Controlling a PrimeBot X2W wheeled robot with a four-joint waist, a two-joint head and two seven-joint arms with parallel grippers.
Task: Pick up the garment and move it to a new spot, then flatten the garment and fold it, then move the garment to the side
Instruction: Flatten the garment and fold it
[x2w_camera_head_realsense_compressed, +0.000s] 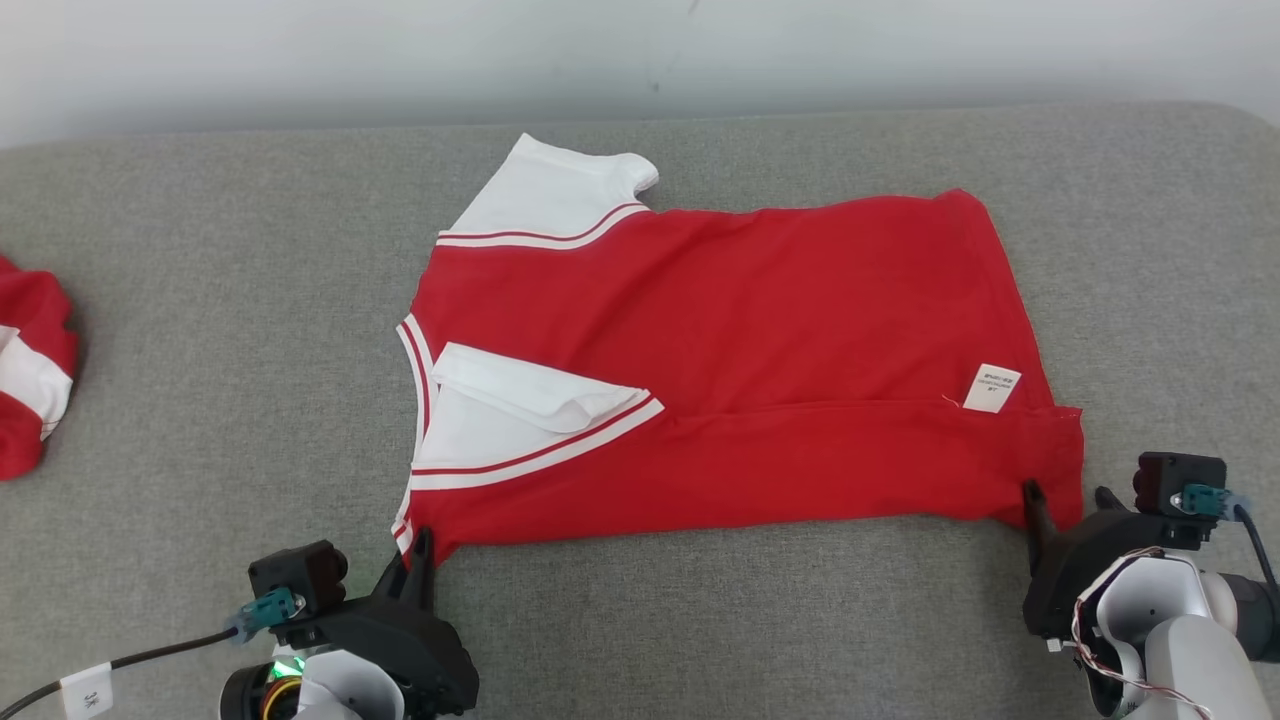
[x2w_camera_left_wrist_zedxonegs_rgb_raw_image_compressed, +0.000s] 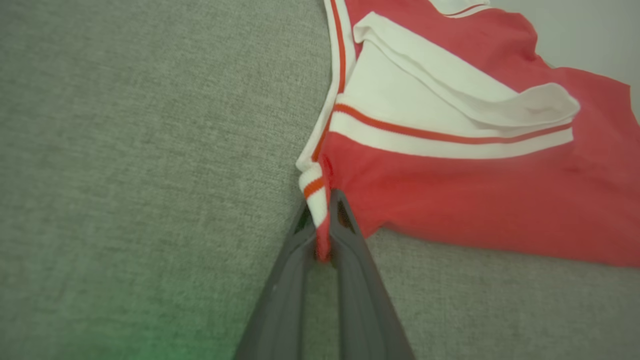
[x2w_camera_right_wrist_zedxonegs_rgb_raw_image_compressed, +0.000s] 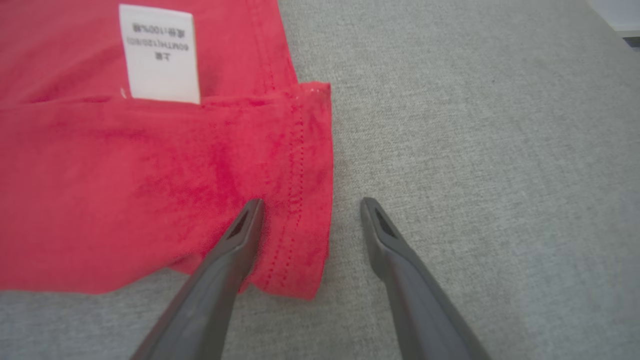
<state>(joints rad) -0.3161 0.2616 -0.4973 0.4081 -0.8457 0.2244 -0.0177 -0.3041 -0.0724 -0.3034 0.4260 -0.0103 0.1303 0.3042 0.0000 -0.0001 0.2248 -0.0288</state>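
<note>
We look down on a grey woven surface (x2w_camera_head_realsense_compressed: 700, 620) that runs back to a pale wall (x2w_camera_head_realsense_compressed: 400, 50). The garment (x2w_camera_head_realsense_compressed: 750, 330), a red shirt with white sleeves and white-and-red striped trim, lies spread across the middle of it. Its neck end is towards our left and its hem towards our right. The near long edge is folded over the body, with one white sleeve (x2w_camera_head_realsense_compressed: 520, 420) lying on top of the red.

A white care label (x2w_camera_right_wrist_zedxonegs_rgb_raw_image_compressed: 159, 52) sits near the hem by the fold line. In the right wrist view its print is upside down. We can make out "100%", but the other lines are too blurred to read.

Our left gripper (x2w_camera_left_wrist_zedxonegs_rgb_raw_image_compressed: 324, 220) has its fingers pressed together on the near neck-side corner, pinching the striped trim and red cloth between them. Our right gripper (x2w_camera_right_wrist_zedxonegs_rgb_raw_image_compressed: 311, 201) is spread wide at the near hem corner. One fingertip is over the stitched hem and the other over bare grey surface just beside it.

A second red-and-white cloth (x2w_camera_head_realsense_compressed: 30, 370) lies bunched at the far left edge, well apart from the shirt. A small white tag (x2w_camera_head_realsense_compressed: 88, 690) hangs on the left arm's cable, its writing too small to read.
</note>
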